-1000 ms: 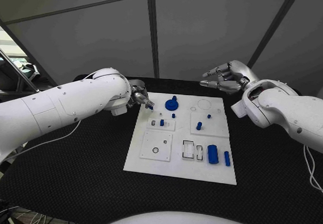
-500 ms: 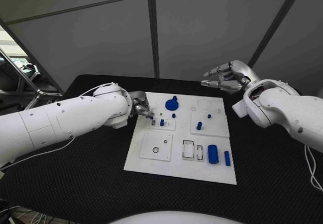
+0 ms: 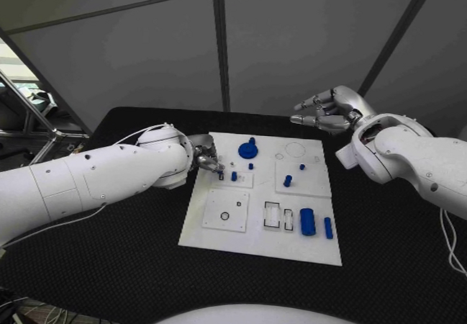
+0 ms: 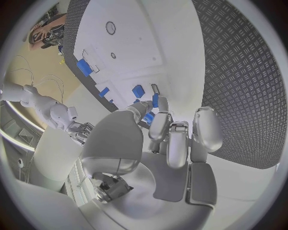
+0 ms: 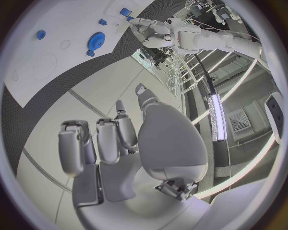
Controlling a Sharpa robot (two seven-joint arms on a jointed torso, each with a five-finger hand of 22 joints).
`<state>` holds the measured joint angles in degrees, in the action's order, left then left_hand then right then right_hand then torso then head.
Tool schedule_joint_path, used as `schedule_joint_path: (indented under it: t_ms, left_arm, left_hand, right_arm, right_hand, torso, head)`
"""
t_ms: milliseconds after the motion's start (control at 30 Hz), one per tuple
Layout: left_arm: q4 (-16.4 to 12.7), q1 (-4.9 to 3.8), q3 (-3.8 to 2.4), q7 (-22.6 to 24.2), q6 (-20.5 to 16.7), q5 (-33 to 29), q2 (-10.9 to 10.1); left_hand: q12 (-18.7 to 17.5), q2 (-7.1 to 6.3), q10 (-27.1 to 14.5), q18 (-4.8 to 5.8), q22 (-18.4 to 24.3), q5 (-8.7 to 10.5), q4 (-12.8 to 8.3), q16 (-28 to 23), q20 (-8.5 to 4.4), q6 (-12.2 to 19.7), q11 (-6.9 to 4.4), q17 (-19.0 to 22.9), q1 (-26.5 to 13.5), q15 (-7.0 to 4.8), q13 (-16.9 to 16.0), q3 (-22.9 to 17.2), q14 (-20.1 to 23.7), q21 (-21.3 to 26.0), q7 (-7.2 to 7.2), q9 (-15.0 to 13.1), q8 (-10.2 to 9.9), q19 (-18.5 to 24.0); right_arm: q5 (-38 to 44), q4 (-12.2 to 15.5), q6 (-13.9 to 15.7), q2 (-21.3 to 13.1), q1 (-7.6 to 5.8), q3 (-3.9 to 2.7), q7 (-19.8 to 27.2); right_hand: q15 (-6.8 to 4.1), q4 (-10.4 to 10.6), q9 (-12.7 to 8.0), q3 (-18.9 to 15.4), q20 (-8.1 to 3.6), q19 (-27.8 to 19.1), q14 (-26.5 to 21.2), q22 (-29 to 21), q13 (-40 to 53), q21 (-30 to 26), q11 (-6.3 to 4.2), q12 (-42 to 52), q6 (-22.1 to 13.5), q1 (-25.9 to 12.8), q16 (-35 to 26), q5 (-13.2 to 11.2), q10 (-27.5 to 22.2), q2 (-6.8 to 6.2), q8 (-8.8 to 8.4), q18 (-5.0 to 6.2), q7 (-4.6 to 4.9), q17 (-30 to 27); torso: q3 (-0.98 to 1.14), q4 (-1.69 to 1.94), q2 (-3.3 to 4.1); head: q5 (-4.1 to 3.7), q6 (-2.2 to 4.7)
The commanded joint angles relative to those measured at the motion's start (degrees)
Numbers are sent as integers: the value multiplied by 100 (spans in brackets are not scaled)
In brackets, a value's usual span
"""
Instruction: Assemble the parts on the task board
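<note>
Left hand [image 3: 205, 159], mid-left in head view, pinches small blue part [image 4: 155, 100] over task board [image 3: 261, 239] upper-left corner: lower it squarely, release only once seated; right hand [image 3: 326, 112] empty, loosely curled upper right.

I count one white task board [image 3: 256, 242] on one black desk [image 3: 104, 272], seven blue parts on the board, starting with the gear [image 3: 248, 151], and two hands.

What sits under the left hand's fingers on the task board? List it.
Under the left hand the task board shows a small slot plate with a blue peg. Its fingers pinch a small blue part; their contact is hidden.
</note>
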<state>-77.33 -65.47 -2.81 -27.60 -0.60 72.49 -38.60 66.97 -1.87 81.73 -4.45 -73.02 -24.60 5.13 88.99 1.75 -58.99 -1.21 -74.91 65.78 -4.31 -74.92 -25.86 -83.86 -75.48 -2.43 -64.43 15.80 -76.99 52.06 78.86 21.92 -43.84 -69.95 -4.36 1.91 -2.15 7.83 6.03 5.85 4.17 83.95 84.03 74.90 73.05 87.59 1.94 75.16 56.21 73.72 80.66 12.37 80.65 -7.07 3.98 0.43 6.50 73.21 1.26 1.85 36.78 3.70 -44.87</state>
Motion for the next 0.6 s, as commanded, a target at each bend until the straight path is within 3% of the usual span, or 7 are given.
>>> schedule_joint_path:
  t_ms: [33,600]
  left_arm:
    - [-14,-1,0,-110,108,96,10]
    - [-27,8,10,-131,405,97,40]
  left_hand:
    - [-40,25,12,-30,0,-31,-945,20,6,-62,-42,-1422,-51,-44,-396,-987,-587,-16,7,3,28,-25]
    - [-44,7,25,-32,7,-52,-961,31,1,-82,-46,-1434,-59,-47,-385,-1000,-591,-6,12,14,25,-20]
  right_arm:
    - [-13,6,-24,0,-12,-4,40]
    - [-15,-14,-37,26,-11,-4,49]
  right_hand:
    - [-45,-14,6,-7,-36,360,254,1115,4,-31,-25,8,38,4,-14,38,3,69,-22,63,-2,3]
    - [-45,-18,7,-8,-36,363,255,1120,8,-28,-25,12,39,4,-11,45,6,75,-22,62,-2,7]
  torso:
    - [0,-2,0]
    - [0,0,-2]
  head:
    - [2,-12]
    - [5,-52]
